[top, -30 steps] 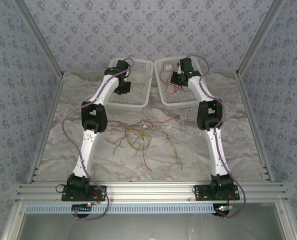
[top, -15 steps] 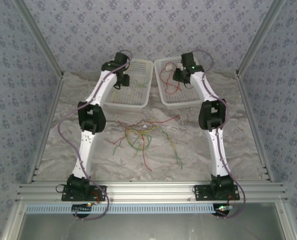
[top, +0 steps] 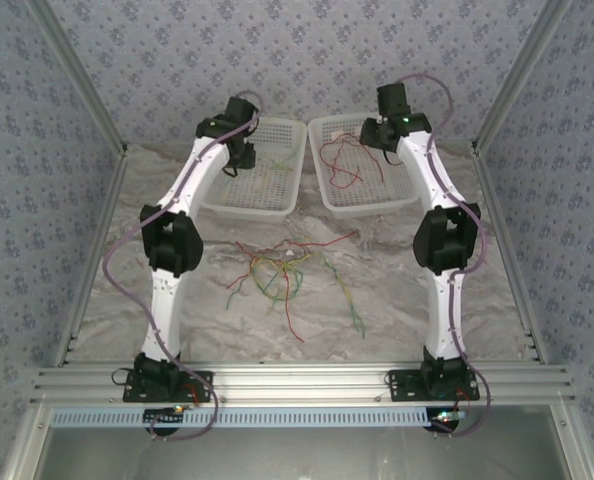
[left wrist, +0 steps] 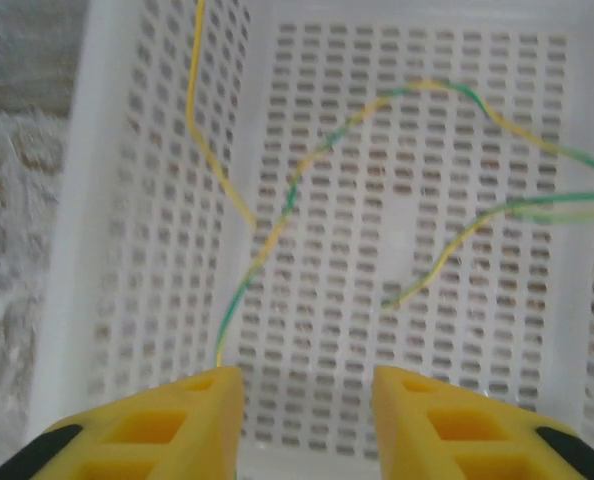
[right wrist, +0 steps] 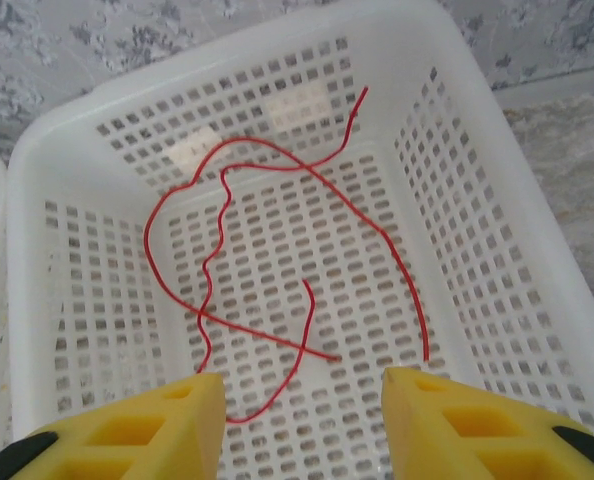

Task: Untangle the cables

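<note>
Landmark for these notes: the white perforated plastic basket on the left (top: 252,208).

- Left pincer (top: 235,158) hangs above the landmark basket, over its left part. On its wrist camera I see this pincer (left wrist: 307,385) with its yellow fingers (left wrist: 192,420) parted to a moderate gap, with nothing between them.
- One thin yellow-and-green cable (left wrist: 432,85) lies loose on the floor of the landmark basket (left wrist: 67,250). A separate yellow cable climbs its left wall.
- A second white perforated basket (top: 362,205) sits just beside the landmark, on its right.
- Right pincer (top: 375,135) hangs above that neighbour. On its own camera I see the pincer (right wrist: 302,385) parted about as far as the left one, gripping nothing.
- Two thin red cables lie looped inside the neighbour (right wrist: 22,300).
- The tangled bunch of thin cables (top: 277,270), red, green, yellow and orange, lies on the pale marbled surface (top: 207,320), on the near side of the landmark and a little right of it.
- One green-yellow strand (top: 352,300) lies apart, further right.
</note>
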Action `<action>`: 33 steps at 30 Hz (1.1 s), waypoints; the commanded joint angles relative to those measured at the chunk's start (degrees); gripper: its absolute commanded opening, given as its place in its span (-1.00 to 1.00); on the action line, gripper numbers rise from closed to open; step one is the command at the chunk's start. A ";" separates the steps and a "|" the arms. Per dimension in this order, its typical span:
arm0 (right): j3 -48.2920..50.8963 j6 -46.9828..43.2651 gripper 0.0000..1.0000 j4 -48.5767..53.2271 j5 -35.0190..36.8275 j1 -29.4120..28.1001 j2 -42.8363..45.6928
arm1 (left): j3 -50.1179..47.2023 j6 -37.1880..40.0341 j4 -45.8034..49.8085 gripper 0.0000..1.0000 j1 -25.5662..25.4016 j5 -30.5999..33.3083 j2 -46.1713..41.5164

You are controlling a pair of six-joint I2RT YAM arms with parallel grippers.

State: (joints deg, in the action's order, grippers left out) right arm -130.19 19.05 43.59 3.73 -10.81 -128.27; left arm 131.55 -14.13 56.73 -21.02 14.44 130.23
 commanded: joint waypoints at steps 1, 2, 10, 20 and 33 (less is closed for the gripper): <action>4.62 0.38 -0.04 -1.76 -4.01 1.67 5.03 | -11.68 -1.04 -8.66 -0.13 -0.77 -0.06 -14.07; 5.93 0.24 -0.04 -1.98 -4.30 2.30 6.28 | -16.50 -1.94 -11.30 -0.11 -0.38 -0.17 -17.86; 19.40 2.37 -0.04 -4.75 -6.39 12.79 13.61 | -48.56 -9.84 -25.42 0.00 12.98 -4.90 -39.65; 29.85 2.35 -0.07 -5.52 -4.16 18.89 15.22 | -60.09 -11.53 -27.53 -0.23 21.78 -7.73 -37.59; 32.27 2.39 -0.10 -7.53 -6.50 13.47 13.01 | -60.34 -11.75 -33.37 -0.44 15.82 -9.92 -29.83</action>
State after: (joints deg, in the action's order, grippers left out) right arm -98.39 21.02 36.91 -1.72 3.16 -114.65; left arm 70.17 -25.19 25.82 -4.43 5.74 99.57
